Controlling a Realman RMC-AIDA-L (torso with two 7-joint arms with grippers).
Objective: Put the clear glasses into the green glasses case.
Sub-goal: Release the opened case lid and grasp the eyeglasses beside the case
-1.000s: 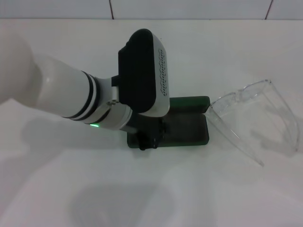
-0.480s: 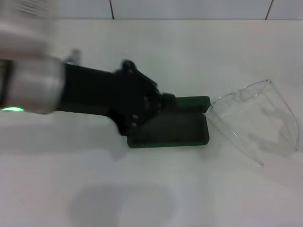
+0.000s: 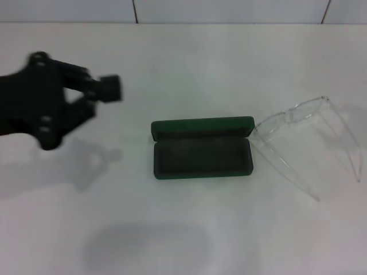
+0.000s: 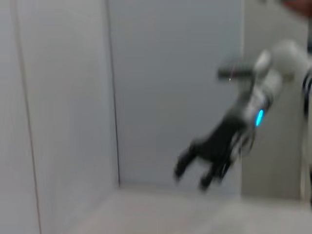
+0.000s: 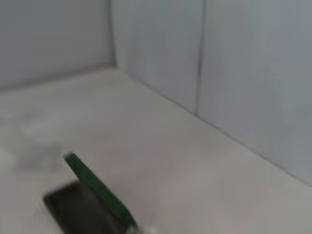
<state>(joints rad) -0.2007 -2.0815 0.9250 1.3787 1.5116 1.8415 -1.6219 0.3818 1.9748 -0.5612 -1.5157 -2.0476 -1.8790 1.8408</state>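
Even, bright overhead light is washing the white table [image 3: 189,63] pale; soft grey shadows are lying beneath the left gripper [image 3: 86,94] and near the front edge; motion blur is smearing that gripper; both wrist views are reading soft and hazy.

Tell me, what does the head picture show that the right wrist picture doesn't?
Only the head view shows the clear glasses lying beside the case, unfolded, and the left pincer closed above the table, away from the case. The right wrist view, unlike the head view, shows the wall corner behind the table. Both show the green glasses case, open with its lid raised.
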